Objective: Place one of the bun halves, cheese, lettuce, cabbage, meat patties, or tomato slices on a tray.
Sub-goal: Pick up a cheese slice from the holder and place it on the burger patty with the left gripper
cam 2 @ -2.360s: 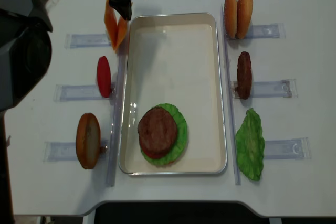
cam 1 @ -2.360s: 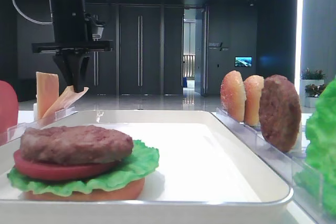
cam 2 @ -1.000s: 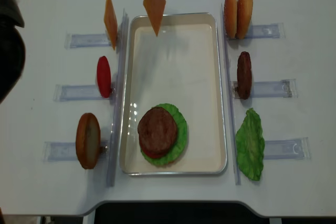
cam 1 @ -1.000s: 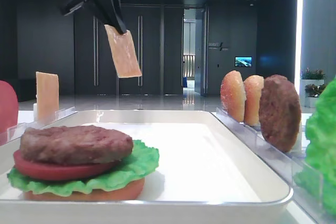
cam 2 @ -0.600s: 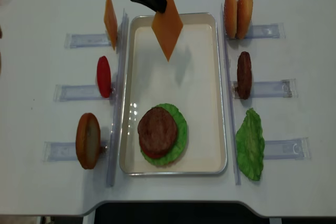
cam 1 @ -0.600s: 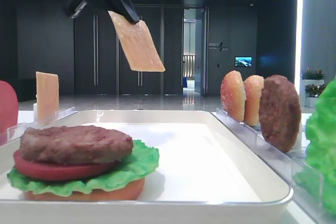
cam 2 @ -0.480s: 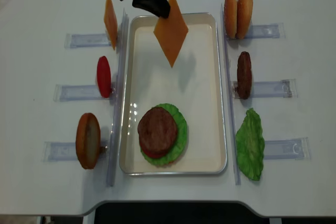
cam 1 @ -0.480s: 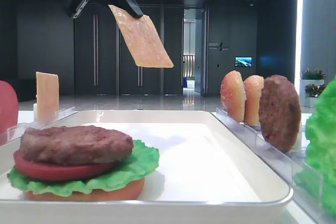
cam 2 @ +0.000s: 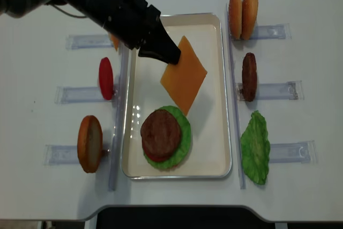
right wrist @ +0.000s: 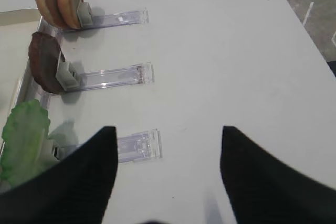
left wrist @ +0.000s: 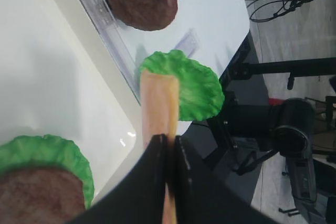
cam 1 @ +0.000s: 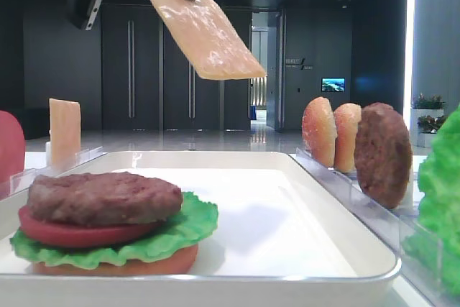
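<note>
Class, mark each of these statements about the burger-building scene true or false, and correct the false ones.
1. The left tool grips a cheese slice by one corner. True.
2. The held cheese rests flat on the patty. False: it hangs in the air above the tray.
3. The stack on the tray has a meat patty on top. True.
4. Two bun halves stand at the tray's left. False: they stand at its right.
5. The right tool holds lettuce. False: it is open and empty.
</note>
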`<state>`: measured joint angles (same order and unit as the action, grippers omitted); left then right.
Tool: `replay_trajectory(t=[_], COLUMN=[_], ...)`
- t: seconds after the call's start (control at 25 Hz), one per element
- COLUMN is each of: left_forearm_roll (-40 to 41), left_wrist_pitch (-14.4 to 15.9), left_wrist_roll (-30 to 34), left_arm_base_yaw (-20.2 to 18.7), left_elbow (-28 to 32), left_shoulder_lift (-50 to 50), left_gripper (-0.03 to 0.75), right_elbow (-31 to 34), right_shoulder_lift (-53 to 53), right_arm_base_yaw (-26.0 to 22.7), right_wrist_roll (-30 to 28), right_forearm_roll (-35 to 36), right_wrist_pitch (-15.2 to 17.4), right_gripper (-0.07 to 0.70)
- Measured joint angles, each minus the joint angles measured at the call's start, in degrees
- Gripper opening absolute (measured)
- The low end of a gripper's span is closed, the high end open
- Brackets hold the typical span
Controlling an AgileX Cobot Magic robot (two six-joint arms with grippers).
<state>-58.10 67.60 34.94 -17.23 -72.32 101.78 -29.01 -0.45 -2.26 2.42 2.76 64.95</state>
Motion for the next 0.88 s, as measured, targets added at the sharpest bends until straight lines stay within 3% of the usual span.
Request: replay_trajectory(t=[0.16,0.4,0.68,0.88], left_forearm_roll=[-3.7,-9.5,-14.2,-15.8], left_wrist_pitch=[-4.2,-8.2,-9.7,-10.3], left_wrist_roll=[2.9,8.3,14.3,17.5], left_arm_base_yaw=[0.0,0.0,0.0,0.0], left_elbow=[6.4,16.3,25.5,28.3], left_shoulder_lift=[-3.8,-9.2,-12.8,-13.1], left_gripper=[0.015,0.015,0.015,0.015], right_elbow=[0.0,0.0,0.0,0.0], right_shoulder_lift=[0.0,0.0,0.0,0.0], right_arm_base_yaw=[0.0,0.0,0.0,0.0], right_wrist_roll=[0.0,0.0,0.0,0.0], right_forearm_roll=[0.0,0.0,0.0,0.0], right_wrist_pitch=[0.0,0.0,0.0,0.0], right_gripper=[0.413,0.413,0.413,0.413])
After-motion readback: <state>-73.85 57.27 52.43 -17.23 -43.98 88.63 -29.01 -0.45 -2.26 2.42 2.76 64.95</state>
